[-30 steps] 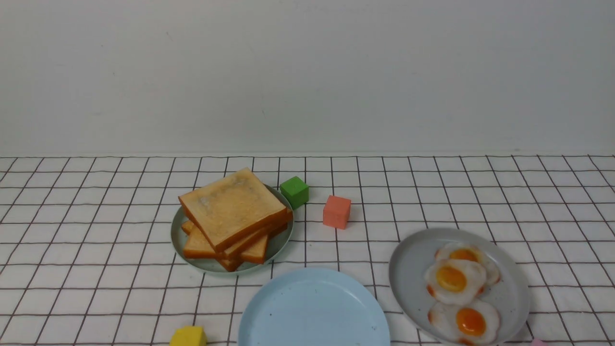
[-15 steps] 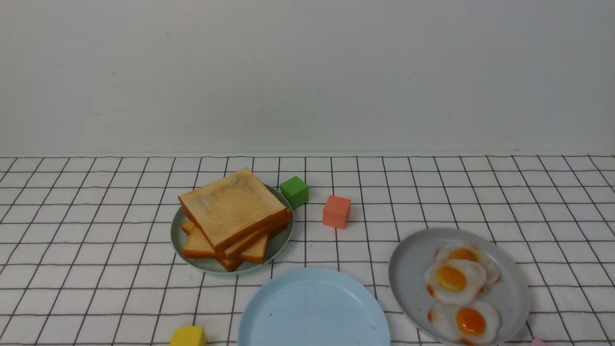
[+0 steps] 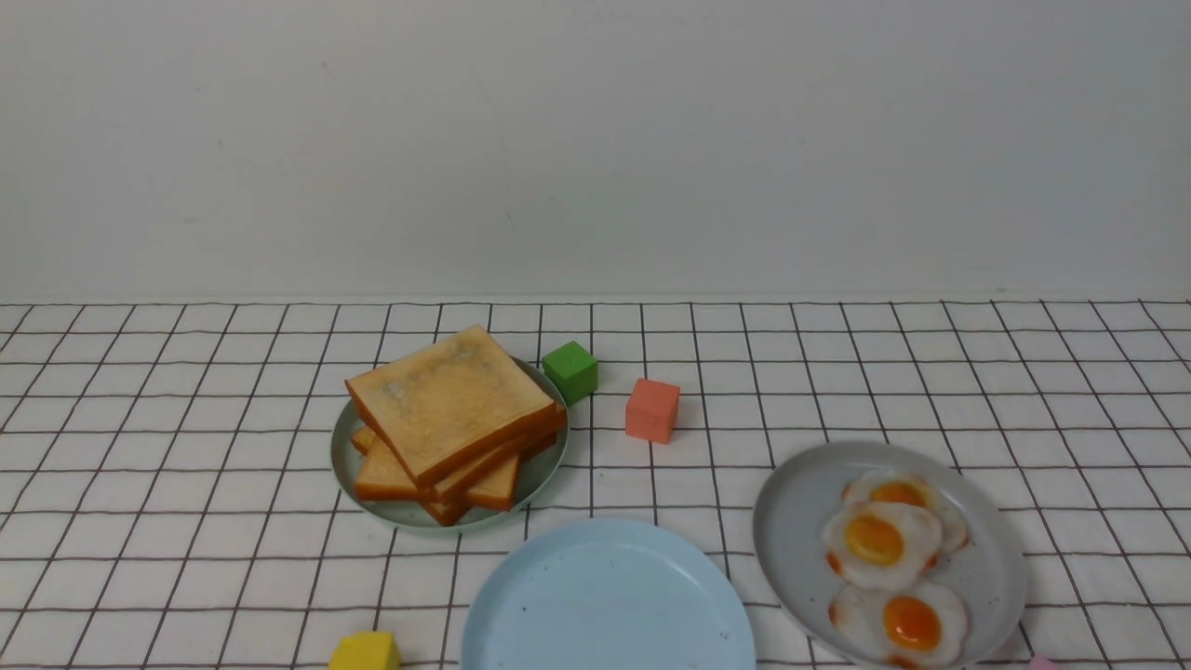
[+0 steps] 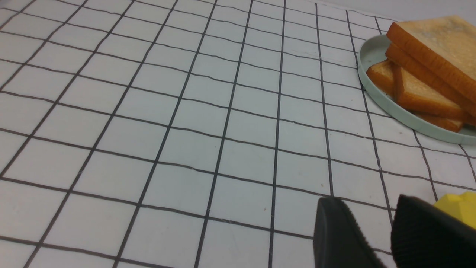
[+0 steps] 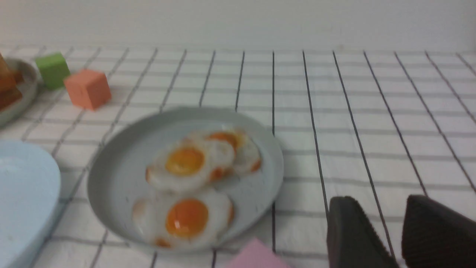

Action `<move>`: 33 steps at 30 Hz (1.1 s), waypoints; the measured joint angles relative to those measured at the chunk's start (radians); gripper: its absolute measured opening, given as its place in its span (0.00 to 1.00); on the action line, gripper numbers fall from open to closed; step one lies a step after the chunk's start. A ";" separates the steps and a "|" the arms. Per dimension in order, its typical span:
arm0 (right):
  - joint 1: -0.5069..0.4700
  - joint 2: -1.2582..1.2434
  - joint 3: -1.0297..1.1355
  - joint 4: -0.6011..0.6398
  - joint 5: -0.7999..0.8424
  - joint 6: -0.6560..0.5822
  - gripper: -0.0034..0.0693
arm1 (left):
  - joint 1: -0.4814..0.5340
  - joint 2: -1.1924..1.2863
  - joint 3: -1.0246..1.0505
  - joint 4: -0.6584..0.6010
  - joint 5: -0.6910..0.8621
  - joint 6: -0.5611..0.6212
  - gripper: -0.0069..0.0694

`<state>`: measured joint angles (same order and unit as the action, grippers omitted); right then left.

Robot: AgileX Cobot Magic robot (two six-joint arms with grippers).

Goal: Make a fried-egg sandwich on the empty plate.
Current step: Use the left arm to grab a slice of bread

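The empty sky-blue plate (image 3: 607, 600) sits at the table's near middle and holds nothing; its edge shows in the right wrist view (image 5: 22, 186). A pile of golden-brown toast slices (image 3: 453, 414) lies on a pale green plate (image 3: 346, 465) at the left, also in the left wrist view (image 4: 427, 63). Three fried eggs (image 3: 884, 549) lie on a grey speckled plate (image 3: 791, 521) at the right, also in the right wrist view (image 5: 189, 175). No assembled sandwich is in view. My left gripper (image 4: 366, 212) and right gripper (image 5: 379, 210) are open and empty, low over the cloth, outside the front view.
A green cube (image 3: 570, 371) and an orange cube (image 3: 651, 408) stand behind the plates. A yellow block (image 3: 365, 651) lies at the near edge, beside my left gripper (image 4: 457, 206). A pink block (image 5: 256, 257) lies in front of the egg plate. A white wall backs the checked cloth.
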<state>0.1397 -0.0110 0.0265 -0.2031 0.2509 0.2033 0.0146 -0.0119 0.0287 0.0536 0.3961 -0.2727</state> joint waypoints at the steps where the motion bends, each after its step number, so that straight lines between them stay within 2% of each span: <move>1: 0.000 0.000 0.000 -0.001 -0.065 0.000 0.38 | 0.000 0.000 0.000 0.000 0.000 0.000 0.40; 7: 0.000 0.000 0.000 -0.002 -0.356 0.000 0.38 | 0.000 0.000 0.000 0.000 0.000 0.000 0.40; 10: 0.000 0.000 0.000 -0.004 -0.443 0.000 0.38 | 0.000 0.000 0.000 0.000 0.000 0.000 0.40; 18: 0.000 0.000 0.000 -0.006 -0.497 0.001 0.38 | 0.000 0.000 0.000 0.000 0.000 0.000 0.40; 22: 0.000 0.000 0.000 -0.007 -0.557 0.053 0.38 | 0.000 0.000 0.000 -0.005 -0.023 -0.002 0.40; 26: 0.000 0.000 0.000 -0.005 -0.709 0.186 0.38 | 0.000 0.000 0.000 -0.079 -0.193 -0.050 0.40; 27: 0.000 0.000 -0.001 -0.005 -0.709 0.191 0.38 | 0.000 0.000 0.000 -0.079 -0.203 -0.054 0.40; 28: 0.000 0.000 -0.015 -0.005 -0.714 0.233 0.38 | 0.000 0.000 0.000 -0.136 -0.291 -0.108 0.40; 31: 0.000 0.000 -0.049 -0.005 -0.695 0.283 0.38 | 0.000 0.000 0.000 -0.219 -0.417 -0.180 0.40; 33: 0.000 0.007 -0.117 0.008 -0.654 0.314 0.38 | 0.000 0.000 0.002 -0.282 -0.592 -0.222 0.40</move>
<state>0.1397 -0.0042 -0.0909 -0.1947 -0.4028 0.5169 0.0146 -0.0119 0.0306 -0.2288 -0.1959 -0.4942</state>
